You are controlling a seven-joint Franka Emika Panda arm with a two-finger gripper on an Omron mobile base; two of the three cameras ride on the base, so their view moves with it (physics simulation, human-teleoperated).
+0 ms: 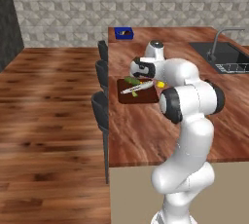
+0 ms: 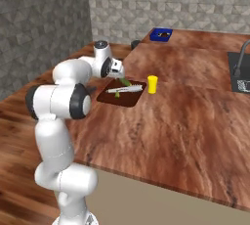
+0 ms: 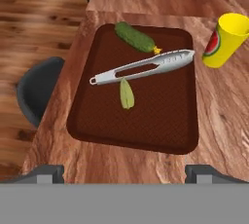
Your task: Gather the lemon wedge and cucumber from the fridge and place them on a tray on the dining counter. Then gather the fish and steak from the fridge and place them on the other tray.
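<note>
Left base view: the arm (image 1: 187, 101) bends forward over the dining counter (image 1: 146, 140), its hand above the near right end of the dark brown tray (image 1: 141, 98). The fingers are too hidden to judge here. On the tray, the cucumber (image 1: 131, 80) lies toward the far edge and the slim silvery-white tongs lie across the middle. A yellow cup (image 1: 160, 84) sits just beside the tray's right edge. The blue tray (image 1: 123, 33) is at the far left corner of the counter, well apart, with something dark in it that is too small to name. Dark stools (image 1: 99, 103) line the counter's left side, and a sink (image 1: 226, 55) is at the far right.

Right base view: the hand hangs over the left end of the tray (image 2: 128, 101). Cucumber (image 2: 125, 81) and tongs (image 2: 125, 89) are on it. The yellow cup (image 2: 153, 84) stands upright just off the tray's right side. The blue tray (image 2: 161, 34) is far back on the dining counter (image 2: 171, 121).

Hand view: the gripper (image 3: 125, 172) looks down on the tray (image 3: 146, 118). Its jaws are spread wide with nothing between them, one tip at each lower corner. The cucumber (image 3: 134, 37) lies diagonally near the tray's top edge. The cucumber's blossom tip, a tiny yellow bit, touches the tongs. The tongs lie slanted across the tray, with a dark gap between their arms. A pale green wedge-shaped piece (image 3: 126, 94) lies just below them. The yellow cup (image 3: 226, 38), with a watermelon print, is off the tray's top right corner. One stool (image 3: 36, 91) is at left, beyond the counter (image 3: 219, 121) edge.
</note>
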